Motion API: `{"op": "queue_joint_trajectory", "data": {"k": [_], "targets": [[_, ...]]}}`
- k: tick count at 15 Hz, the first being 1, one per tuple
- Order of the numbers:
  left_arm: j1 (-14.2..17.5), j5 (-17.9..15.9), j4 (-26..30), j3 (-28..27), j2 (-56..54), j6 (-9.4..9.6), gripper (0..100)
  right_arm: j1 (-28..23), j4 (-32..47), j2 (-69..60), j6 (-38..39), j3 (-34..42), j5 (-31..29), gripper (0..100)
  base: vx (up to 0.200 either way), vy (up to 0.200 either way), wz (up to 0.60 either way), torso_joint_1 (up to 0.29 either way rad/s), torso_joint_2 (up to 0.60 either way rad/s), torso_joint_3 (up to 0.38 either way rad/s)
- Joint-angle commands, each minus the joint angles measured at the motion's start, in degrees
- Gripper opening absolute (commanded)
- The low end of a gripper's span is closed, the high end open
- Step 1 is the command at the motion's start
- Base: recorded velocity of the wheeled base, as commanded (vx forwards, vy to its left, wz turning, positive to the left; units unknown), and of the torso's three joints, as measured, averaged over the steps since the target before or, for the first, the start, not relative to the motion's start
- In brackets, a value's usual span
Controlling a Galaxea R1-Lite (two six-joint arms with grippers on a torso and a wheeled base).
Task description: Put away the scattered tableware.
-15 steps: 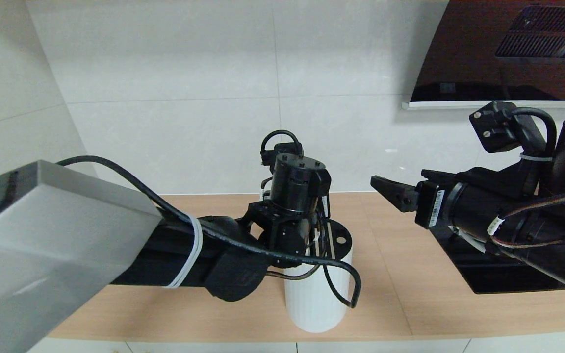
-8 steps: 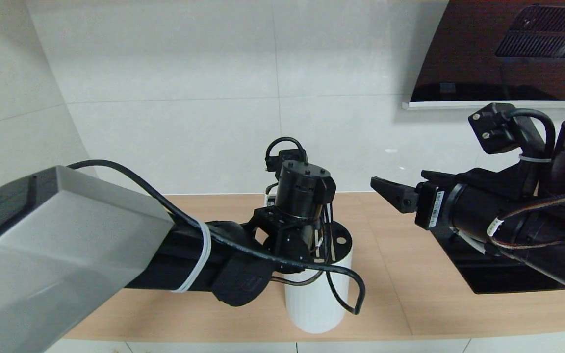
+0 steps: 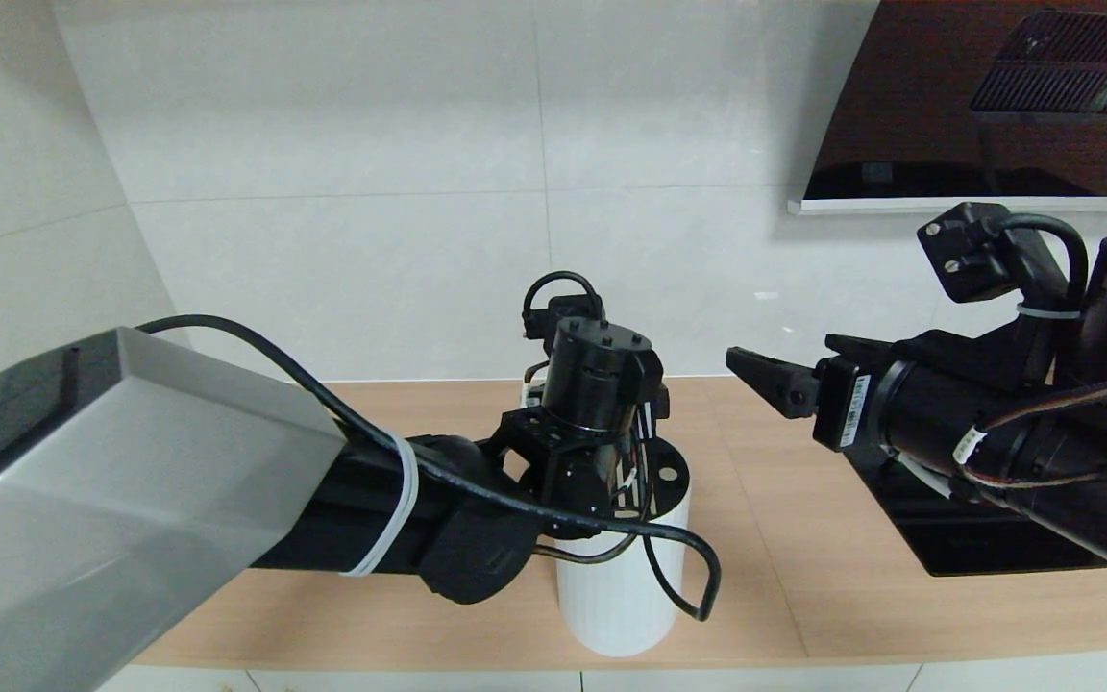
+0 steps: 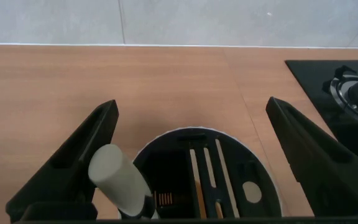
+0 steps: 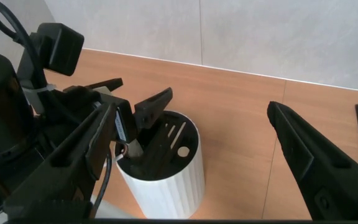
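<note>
The cream, round-handled utensil (image 4: 114, 180) stands tilted in a slot of the white utensil holder (image 4: 191, 129). Its working end is hidden below the black lid, so I cannot name it more closely. I judge it light and stiff, with a smooth handle likely to slip. To take it up I would pinch across the handle just above the lid, not at its rounded top. My left gripper (image 4: 191, 109) hangs over the holder with fingers spread wide, the handle just beside one finger and apparently not pinched. The right gripper (image 3: 755, 373) is also spread and holds nothing, above the wooden counter (image 3: 784, 538) between holder and black cooktop (image 3: 957, 548).
</note>
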Motion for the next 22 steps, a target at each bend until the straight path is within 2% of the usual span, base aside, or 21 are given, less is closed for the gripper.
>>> {"op": "queue_joint_trajectory", "data": {"k": [1,3,4,5,6,7,8,9,11,13,14,15,16,17,18,20,21,22], "targets": [[0.0,0.2,-0.2,0.0,-2.1,-0.03,100,0.0,0.0,-0.2,0.0,0.0,0.0,100,0.000,0.000,0.00,0.000,0.00,0.000],[0.2,-0.4,-1.5,2.7,-13.0,0.15,100,0.0,-0.1,-1.0,0.0,0.0,-0.1,100,0.000,0.000,0.00,0.000,0.00,0.000],[0.3,-2.0,-1.4,4.9,-20.3,0.41,100,-0.1,0.0,-2.2,0.1,0.0,0.1,100,0.000,0.000,0.00,0.000,0.00,0.000],[0.4,-5.0,-1.1,7.1,-26.8,0.76,100,-0.2,0.0,-2.6,0.1,0.0,0.3,100,0.000,0.000,0.00,0.000,0.00,0.000],[1.2,-8.3,-0.4,9.4,-32.3,2.26,100,-0.6,0.0,-3.2,0.1,0.2,0.1,100,0.000,0.000,0.00,0.000,0.00,0.000],[3.4,-12.2,0.3,12.6,-38.5,4.89,100,-1.7,0.0,-4.6,0.0,0.9,0.3,100,0.000,0.000,0.00,0.000,0.00,0.000],[5.5,-14.9,0.4,14.5,-42.9,6.47,100,-2.3,0.0,-6.1,0.0,1.0,-0.1,100,0.000,0.000,0.00,0.000,0.00,0.000],[8.4,-16.9,0.5,17.0,-47.6,6.39,100,-3.4,0.0,-8.9,0.3,1.7,0.0,100,0.000,0.000,0.00,0.000,0.00,0.000],[12.8,-18.4,0.9,22.5,-53.6,6.30,100,-4.9,0.1,-13.6,0.0,5.4,0.5,100,0.000,0.000,0.00,0.000,0.00,0.000],[18.9,-18.5,2.0,33.5,-66.6,6.56,100,-8.7,0.4,-24.7,-1.3,15.0,0.7,100,0.000,0.000,0.00,0.000,0.00,0.000],[20.9,-18.6,3.4,35.9,-71.2,6.56,100,-10.8,0.5,-28.8,-1.5,18.9,1.7,100,0.000,0.000,0.00,0.000,0.00,0.000],[22.7,-18.6,7.0,38.0,-77.6,6.65,100,-14.2,0.9,-34.7,-1.5,23.5,3.2,100,0.000,0.000,0.00,0.000,0.00,0.000],[22.9,-18.6,10.7,38.8,-82.1,6.65,100,-16.9,2.2,-38.8,-1.5,25.7,3.8,100,0.000,0.000,0.00,0.000,0.00,0.000],[22.9,-18.8,18.1,38.8,-89.9,8.23,100,-21.8,6.0,-46.9,-1.3,27.8,3.9,100,0.000,0.000,0.00,0.000,0.00,0.000],[23.3,-19.8,23.7,38.8,-95.3,10.61,100,-23.9,11.8,-54.3,-1.3,28.2,4.0,100,0.000,0.000,0.00,0.000,0.00,0.000],[27.3,-22.7,30.3,39.7,-103.1,11.31,100,-25.9,26.3,-68.0,-2.2,27.4,4.1,100,0.000,0.000,0.00,0.000,0.00,0.000],[28.2,-23.7,31.7,40.1,-105.3,11.31,100,-26.1,31.0,-71.7,-3.3,26.9,4.1,100,0.000,0.000,0.00,0.000,0.00,0.000],[30.6,-24.6,33.0,41.7,-109.3,11.48,100,-27.4,37.7,-76.7,-4.0,26.0,4.1,100,0.000,0.000,0.00,0.000,0.00,0.000]]}}
